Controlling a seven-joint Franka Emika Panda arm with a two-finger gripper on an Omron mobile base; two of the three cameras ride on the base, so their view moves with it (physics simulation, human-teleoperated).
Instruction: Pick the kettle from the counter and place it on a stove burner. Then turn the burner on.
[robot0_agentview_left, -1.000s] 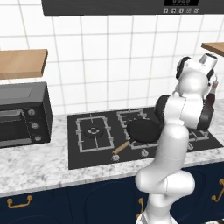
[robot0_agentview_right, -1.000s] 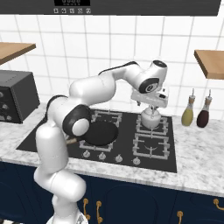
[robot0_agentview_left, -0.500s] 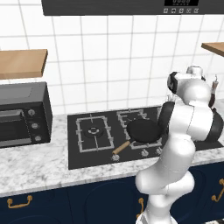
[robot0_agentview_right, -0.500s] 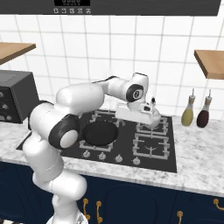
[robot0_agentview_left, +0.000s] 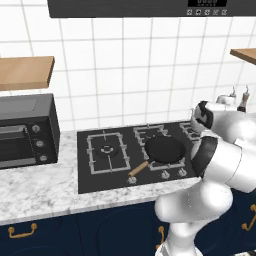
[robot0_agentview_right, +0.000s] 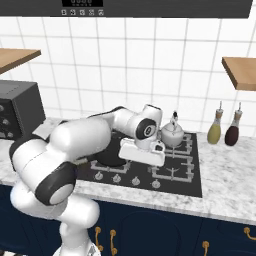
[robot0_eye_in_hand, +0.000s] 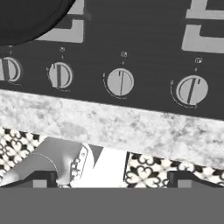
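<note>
1. The kettle (robot0_agentview_right: 172, 133) stands upright on the stove (robot0_agentview_right: 192, 172), on the rear burner at the right side, at about 1 o'clock from the tool (robot0_agentview_right: 142, 154).
2. The tool hangs low over the front part of the stove, just left of the kettle and apart from it. In the hand view its two dark fingertips (robot0_eye_in_hand: 41, 178) stand far apart with nothing between them: the tool is open and holds nothing.
3. The hand view looks down on a row of four round knobs (robot0_eye_in_hand: 120, 82) along the stove's front edge, with the speckled surface (robot0_eye_in_hand: 131, 131) just below them and a patterned floor (robot0_eye_in_hand: 148, 173) past its edge.
4. A black frying pan (robot0_agentview_left: 164, 149) with a wooden handle sits on the stove at about 9 o'clock from the kettle.
5. Two slim bottles (robot0_agentview_right: 215, 130) stand on the surface at 3 o'clock from the kettle, well apart from it.
6. A dark microwave (robot0_agentview_left: 25, 130) sits at the far left of the surface.
</note>
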